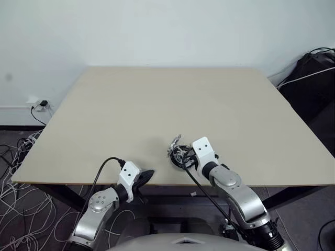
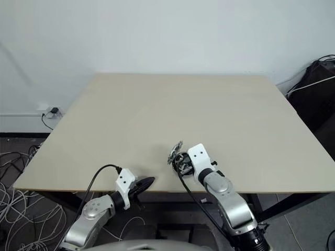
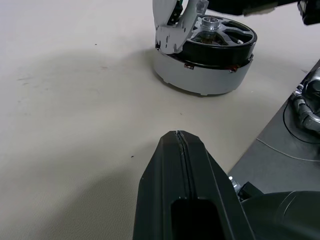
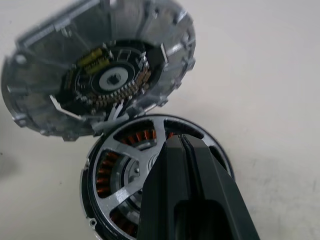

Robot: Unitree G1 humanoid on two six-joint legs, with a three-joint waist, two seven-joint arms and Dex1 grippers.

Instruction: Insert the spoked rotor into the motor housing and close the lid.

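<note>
The motor housing (image 3: 200, 80), a pale grey round base, sits near the table's front edge. The spoked rotor (image 4: 120, 165) lies seated in it, black rim and silver spokes up, and copper windings (image 4: 102, 172) show between the spokes. The lid (image 4: 95, 65), a silver round cover, stands tilted open at the housing's far edge (image 1: 174, 144). My right gripper (image 4: 180, 139) is shut with nothing between its fingers, and its tips are over the rotor's top. My left gripper (image 3: 177, 137) is shut and empty, at the table's front edge (image 1: 145, 177), to the left of the housing and apart from it.
The beige table (image 1: 157, 104) stretches far behind the motor. Loose cables (image 1: 15, 172) lie on the floor at the left, by a wall socket (image 1: 39, 103). A black bag (image 1: 314, 78) stands beyond the table's right side.
</note>
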